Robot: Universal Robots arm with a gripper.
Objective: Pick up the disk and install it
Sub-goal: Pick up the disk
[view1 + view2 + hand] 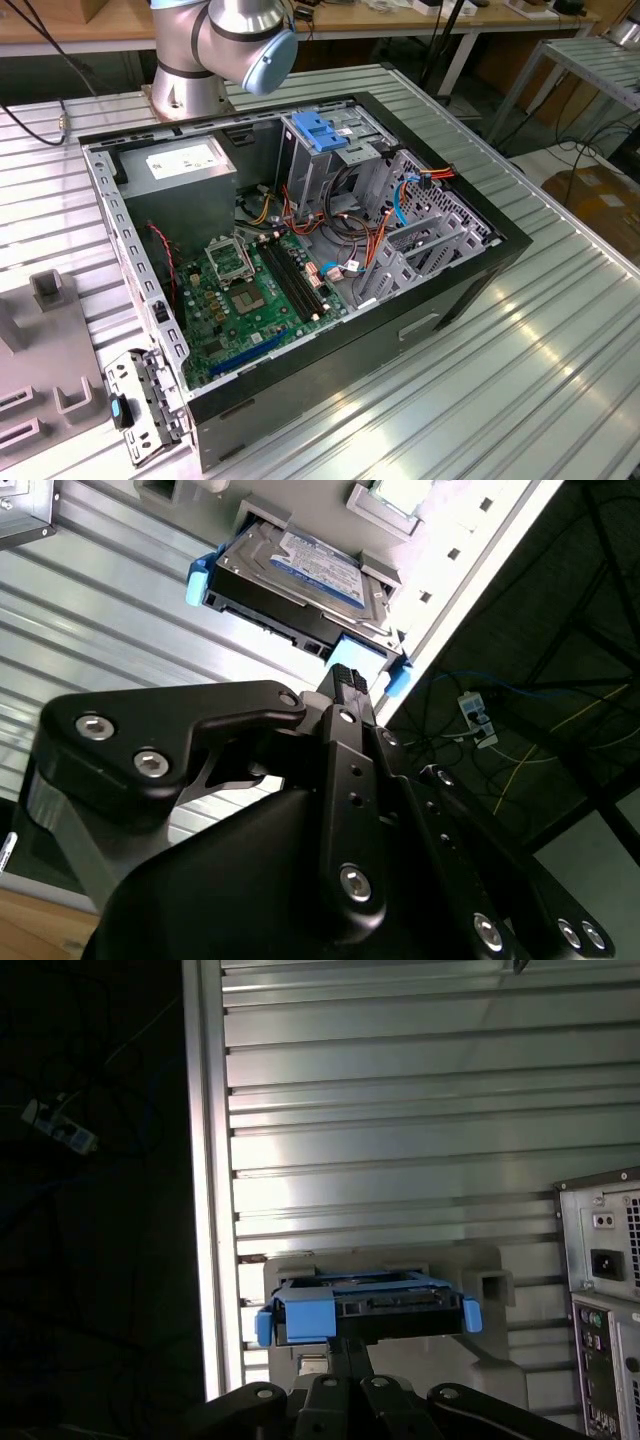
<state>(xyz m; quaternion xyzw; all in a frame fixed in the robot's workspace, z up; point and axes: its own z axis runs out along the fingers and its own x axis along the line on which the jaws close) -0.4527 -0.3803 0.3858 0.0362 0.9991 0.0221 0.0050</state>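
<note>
**fingers at the disk's near edge, disk upright in its holder**

the disk (295, 570) stands on end with its label facing sideways in a grey holder (490, 1285). the holder sits close to one edge of the ribbed metal desk (520, 380). beyond that edge both wrist views show dark floor with loose cables. blue rails (200, 580) clip the disk's two sides, and a blue tab shows on the face turned toward the arm. in the first wrist view the disk (370, 1305) is seen end on, raised a little above the holder's base.

the fingers (345, 695) look pressed together, with no gap between the two black bars in the first wrist view (340, 1355). their ribbed tips reach up to the disk's near face, right at the blue tab. i cannot tell whether they touch it. they do not span the disk's body.

the back of the case (600, 1300), with its sockets, stands near the holder on the same desk.

in the exterior view the case (330, 370) lies open on its side in the middle of the desk. inside it are a green board (250, 290), a grey power supply (185, 165) in one corner, and an upright metal cage topped with a blue handle (320, 130). the arm (225, 40) has its base on the desk just beside the power-supply corner.
</note>
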